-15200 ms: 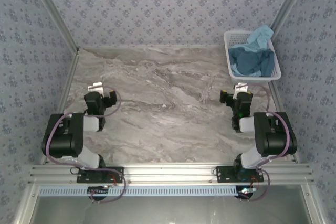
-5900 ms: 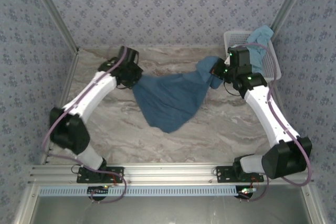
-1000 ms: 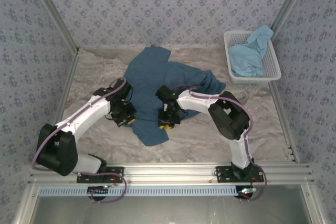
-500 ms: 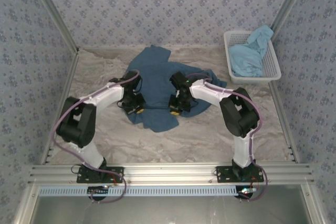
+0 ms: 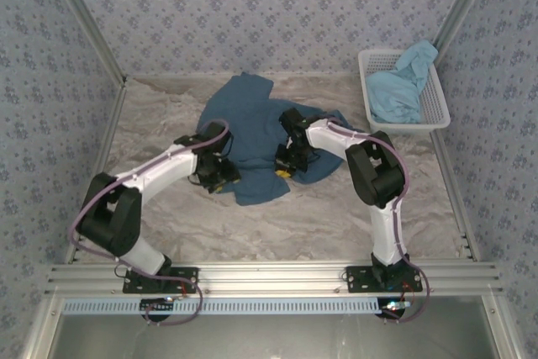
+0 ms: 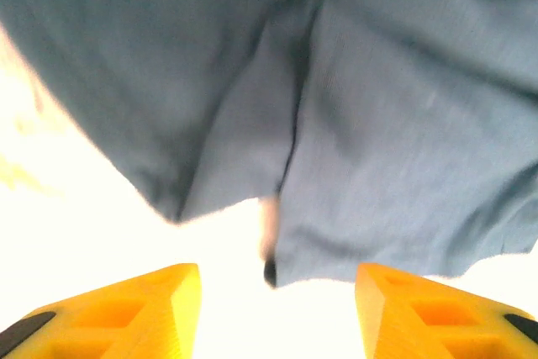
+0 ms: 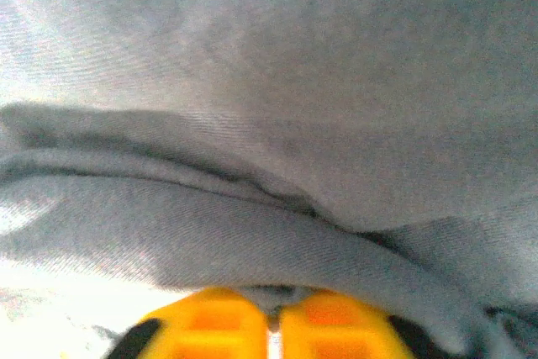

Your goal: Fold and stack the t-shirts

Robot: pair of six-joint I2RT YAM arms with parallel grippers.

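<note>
A grey-veined marble tabletop [image 5: 336, 224] sits between walls papered in a small blue floral print [image 5: 252, 14]. The darker teal-blue t-shirt [image 5: 252, 119] lies crumpled on the far middle of the table. One part reaches toward the back wall, and its near edge lies as a flat, square-ended flap between the two arms. The left gripper [image 6: 273, 292] is low over the table at the shirt's near left edge. Its yellow fingertips [image 6: 134, 308] stand wide apart with bare bright tabletop between them, and the hem of the cloth hangs just ahead of them without being caught. The right gripper [image 7: 269, 317] rests on the shirt's right-hand side, with the arm bent sharply back over the cloth. In the right wrist view its two yellow fingers are pressed together with only a hairline slit between them, and a thick fold of the teal fabric runs straight across their tips, so they appear pinched on that fold. The lighter sky-blue t-shirt [image 5: 395, 94] is well apart from all this. It is heaped in the white mesh basket [image 5: 405, 129] at the far right corner of the table, with one end draped over the basket's far rim.
</note>
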